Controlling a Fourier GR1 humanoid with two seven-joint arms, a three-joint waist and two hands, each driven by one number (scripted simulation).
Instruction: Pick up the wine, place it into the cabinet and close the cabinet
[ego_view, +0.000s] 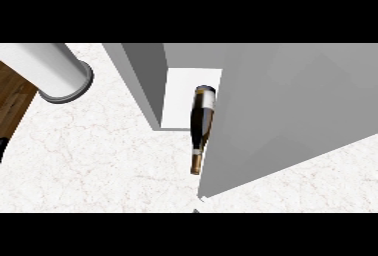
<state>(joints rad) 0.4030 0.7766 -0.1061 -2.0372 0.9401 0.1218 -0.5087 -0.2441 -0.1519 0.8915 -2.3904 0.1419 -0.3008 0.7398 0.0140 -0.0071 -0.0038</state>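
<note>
The wine bottle (201, 125) lies on its side, dark with a pale label and a gold cap. Its base rests on the white floor of the cabinet (140, 85) and its neck sticks out over the counter toward me. The grey cabinet door (295, 115) stands partly open at the right, and its edge runs along the bottle's right side. A thin black sliver at the left edge may be part of my left hand (2, 147); too little of it shows to read. My right hand is not visible.
A thick white cylinder with a grey rim (55, 70) crosses the upper left corner. Brown wooden floor (15, 95) shows beyond the counter's left edge. White marble counter (96, 165) spreads in front of the cabinet.
</note>
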